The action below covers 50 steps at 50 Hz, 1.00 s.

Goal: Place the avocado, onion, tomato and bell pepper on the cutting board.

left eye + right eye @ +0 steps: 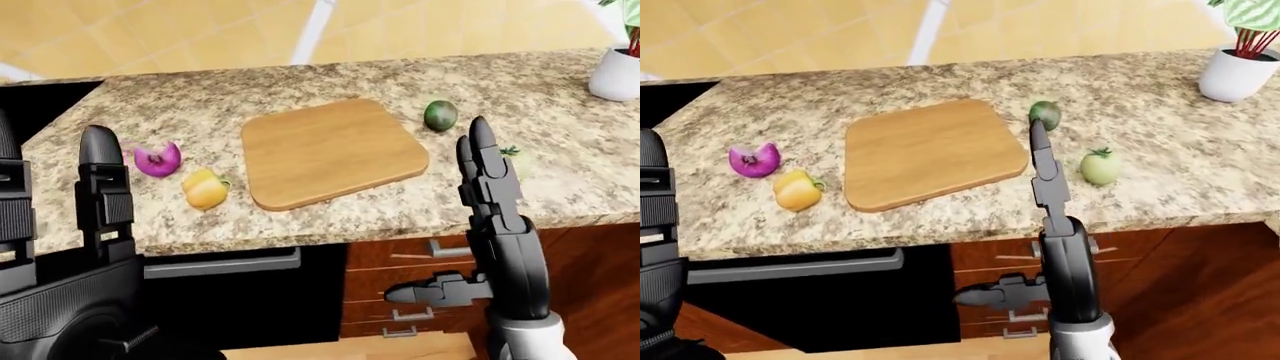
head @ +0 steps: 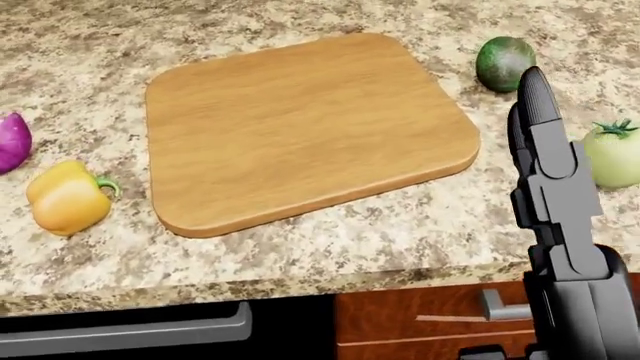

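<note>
Four pieces of produce lie on the speckled granite counter (image 1: 1160, 172), none of them on the cutting board (image 2: 300, 127), which sits bare-topped in the middle. In the right-eye view the purple onion (image 1: 753, 160) and the yellow bell pepper (image 1: 797, 190) rest well left of the board, just beside each other, the pepper nearer the counter's lower edge. The dark green avocado (image 1: 1044, 114) sits just off the board's upper right corner, and the pale green tomato (image 1: 1100, 166) lies further right and lower, apart from the board.

The right hand (image 1: 1045, 169) stands upright below the avocado, its fingers straight and extended with the thumb jutting out to the side lower down — open, gripping nothing, and touching none of the produce. In the head view it rises between the board's right edge and the tomato. The left hand (image 1: 100, 191) shows at the left of the left-eye view, fingers likewise straight and upright, holding nothing, below and left of the onion.

A white plant pot (image 1: 1236, 75) stands at the counter's far right. Below the counter run a dark oven handle (image 1: 225, 264) and reddish wooden drawers (image 1: 1160, 277).
</note>
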Tool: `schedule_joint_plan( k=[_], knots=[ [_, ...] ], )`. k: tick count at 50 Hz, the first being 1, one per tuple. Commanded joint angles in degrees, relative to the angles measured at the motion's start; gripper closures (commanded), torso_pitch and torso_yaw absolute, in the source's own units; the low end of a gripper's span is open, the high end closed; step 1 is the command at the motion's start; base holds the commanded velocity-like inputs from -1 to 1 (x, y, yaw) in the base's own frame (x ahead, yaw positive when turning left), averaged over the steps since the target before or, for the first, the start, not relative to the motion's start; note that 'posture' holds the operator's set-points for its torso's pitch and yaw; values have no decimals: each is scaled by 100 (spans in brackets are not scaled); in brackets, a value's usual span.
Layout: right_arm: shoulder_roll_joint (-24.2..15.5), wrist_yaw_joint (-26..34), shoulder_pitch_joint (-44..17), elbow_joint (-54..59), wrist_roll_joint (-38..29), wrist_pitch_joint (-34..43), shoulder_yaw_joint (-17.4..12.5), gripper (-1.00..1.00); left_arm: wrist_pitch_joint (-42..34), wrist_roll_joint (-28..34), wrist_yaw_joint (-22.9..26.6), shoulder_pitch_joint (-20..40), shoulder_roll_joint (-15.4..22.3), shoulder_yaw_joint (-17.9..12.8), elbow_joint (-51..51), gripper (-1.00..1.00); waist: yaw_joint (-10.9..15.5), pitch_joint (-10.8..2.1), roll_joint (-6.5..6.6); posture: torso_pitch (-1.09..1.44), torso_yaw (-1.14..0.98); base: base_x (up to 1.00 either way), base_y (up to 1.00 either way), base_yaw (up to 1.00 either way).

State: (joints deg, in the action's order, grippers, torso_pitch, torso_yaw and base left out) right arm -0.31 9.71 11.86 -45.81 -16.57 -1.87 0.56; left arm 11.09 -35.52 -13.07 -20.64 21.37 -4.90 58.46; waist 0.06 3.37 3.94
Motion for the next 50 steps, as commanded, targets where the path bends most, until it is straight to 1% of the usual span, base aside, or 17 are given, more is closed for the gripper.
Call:
schedule_joint_plan(
  k=[1, 3, 9, 11, 13, 14, 16, 21, 26, 27, 28, 29, 30, 35, 36, 40, 50],
  knots=[
    [-22, -25, -31, -199, 7, -114, 1, -100, 120, 20, 21, -5, 24, -43, 153, -100, 60, -39, -29, 0, 0, 12, 0, 0],
    [-23, -29, -33, -182, 13, -122, -2, -100, 115, 16, 23, -3, 20, -47, 153, -100, 74, -25, 38, 0, 0, 12, 0, 0],
    [-22, -29, -26, -195, 1, -118, 7, -100, 115, 10, 37, -14, 13, -50, 153, -100, 82, -21, -263, 0, 0, 12, 0, 0],
    [-22, -28, -23, -200, 11, -118, -2, -100, 121, 5, 26, -17, 29, -47, 153, -100, 87, -38, -446, 0, 0, 12, 0, 0],
    [-23, -26, -27, -197, 6, -114, 4, -100, 112, -4, 21, -12, 37, -47, 153, -100, 47, -179, -807, 0, 0, 12, 0, 0],
    [-24, -26, -23, -199, 14, -121, -3, -100, 112, -11, 17, -12, 40, -51, 153, -100, -15, -109, -503, 0, 0, 12, 0, 0],
    [-24, -21, -31, -199, 8, -113, 1, -100, 96, -20, 13, -2, 42, -56, 153, -100, -28, -86, -593, 0, 0, 12, 0, 0],
    [-26, -19, -36, -190, 8, -113, 2, -100, 111, -23, 4, -7, 63, -46, 153, -100, -16, -10, -356, 0, 0, 12, 0, 0],
    [-26, -18, -46, -157, 18, -117, -6, -100, 117, 2, 11, -10, 60, -19, 153, -100, -25, -74, 217, 0, 0, 12, 0, 0],
    [-27, -17, -46, -151, 12, -118, -2, -100, 115, 8, 16, -10, 52, -16, 153, -100, 50, -38, -10, 0, 0, 12, 0, 0],
    [-23, -18, -51, -151, 39, -109, -14, -100, 108, 15, 24, -7, 42, -13, 153, -100, 15, -19, 78, 0, 0, 7, 0, 0],
    [-22, -15, -56, -146, 64, -100, -23, -100, 98, 15, 26, -1, 33, -17, 153, -100, 48, 35, 12, 0, 0, 0, 0, 0],
    [-23, -17, -64, -142, 51, -91, -20, -100, 95, 18, 31, 3, 26, -19, 153, -100, 25, -100, -37, 0, 0, 0, 0, 0],
    [-26, -15, -59, -132, 42, -85, -4, -100, 82, 26, 69, 0, -12, -29, 153, -100, 83, -136, -530, 0, 0, 0, 0, 0],
    [-26, -16, -58, -133, 36, -83, 0, -100, 84, 19, 69, -1, -12, -38, 153, -100, 80, -106, -390, 0, 0, 0, 0, 0],
    [-26, -18, -41, -147, 33, -88, 6, -100, 116, 37, 91, -33, -12, -20, 153, -100, 65, -238, -372, 0, 0, 0, 0, 0],
    [-29, -1, -49, -162, 45, -68, -1, -100, 106, 36, 64, -20, 6, -13, 153, -100, 35, -298, -309, 0, 0, 0, 0, 0]
  ],
)
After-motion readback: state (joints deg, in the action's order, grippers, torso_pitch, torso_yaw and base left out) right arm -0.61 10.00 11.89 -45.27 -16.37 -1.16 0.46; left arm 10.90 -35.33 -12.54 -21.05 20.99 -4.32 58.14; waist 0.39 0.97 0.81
